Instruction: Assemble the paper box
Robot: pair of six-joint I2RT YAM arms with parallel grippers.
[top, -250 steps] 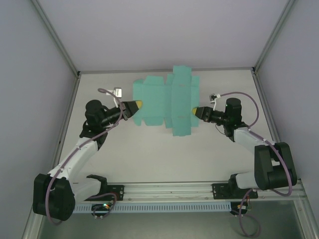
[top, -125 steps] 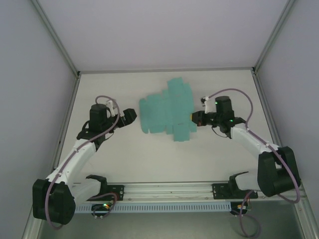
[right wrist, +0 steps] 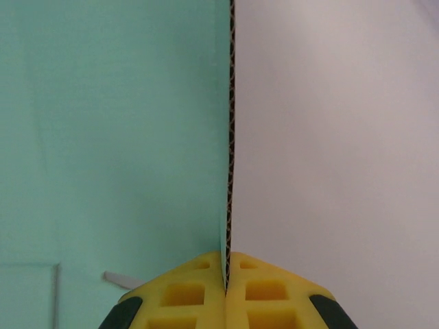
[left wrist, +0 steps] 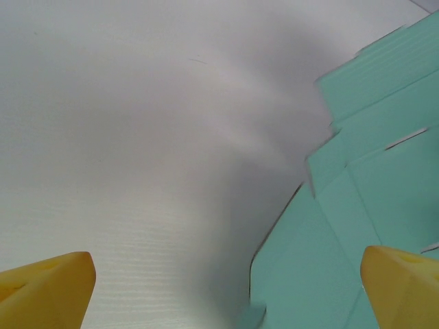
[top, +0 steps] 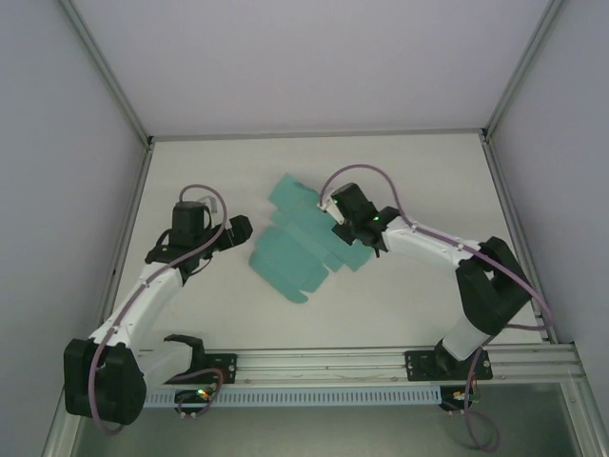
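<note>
The paper box (top: 285,255) is a flat teal die-cut sheet with flaps and creases, lying skewed at mid-table and partly lifted. My right gripper (top: 339,225) reaches in from the right and is shut on the sheet's edge. In the right wrist view the card (right wrist: 110,137) runs edge-on straight into the closed yellow pads (right wrist: 185,295) of that gripper (right wrist: 226,274). My left gripper (top: 241,228) stands open just left of the sheet. In the left wrist view that gripper (left wrist: 226,301) holds nothing, and its right fingertip (left wrist: 401,284) overlaps the teal card (left wrist: 370,171).
The white table (top: 190,171) is boxed in by pale walls with metal frame posts (top: 105,71) at the back corners. An aluminium rail (top: 324,360) carrying both arm bases runs along the near edge.
My right gripper has swung left across the table with the sheet, which has turned and shifted left and nearer. My left gripper drew back a little to the left, off the sheet.
</note>
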